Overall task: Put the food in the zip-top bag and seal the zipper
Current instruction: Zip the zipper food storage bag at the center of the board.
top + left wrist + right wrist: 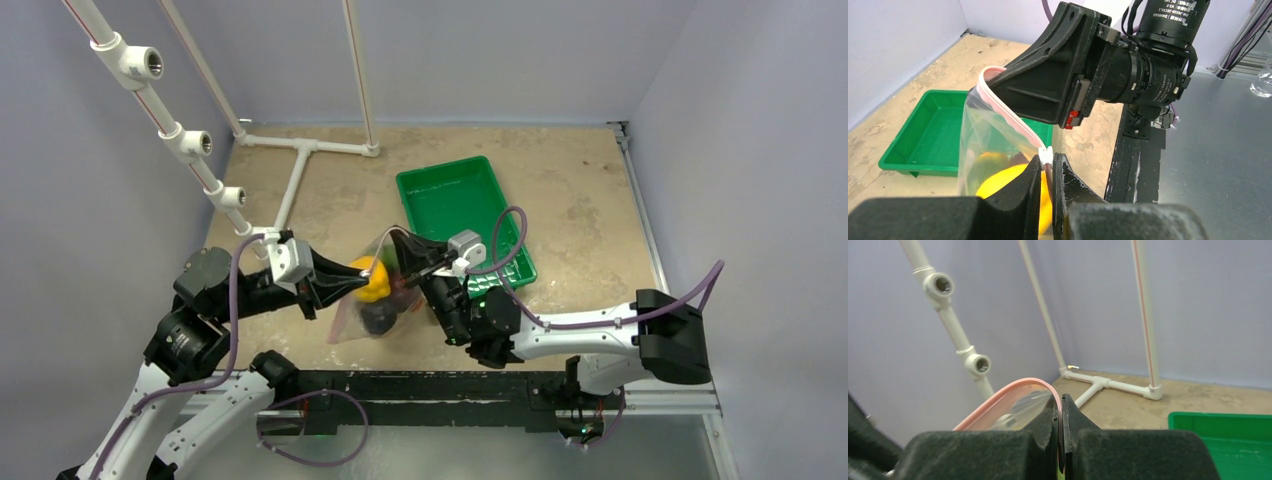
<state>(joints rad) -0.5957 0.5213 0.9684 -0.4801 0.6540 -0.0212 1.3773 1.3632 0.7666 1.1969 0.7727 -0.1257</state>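
Observation:
The clear zip-top bag (372,300) hangs between my two grippers above the table. Toy food shows through it: a yellow pepper (373,281) and darker pieces below. My left gripper (362,277) is shut on the bag's zipper end by the white slider (1047,155). My right gripper (424,270) is shut on the pink zipper strip (1013,390) at the other end. In the left wrist view the yellow pepper (1003,182) and a green-orange piece (985,165) lie inside the bag (978,135). The strip bows between the grippers.
The green tray (463,215) lies on the table behind the bag, with no food seen in it; it also shows in the left wrist view (928,135). A white pipe frame (300,160) stands at the back left. Walls close both sides.

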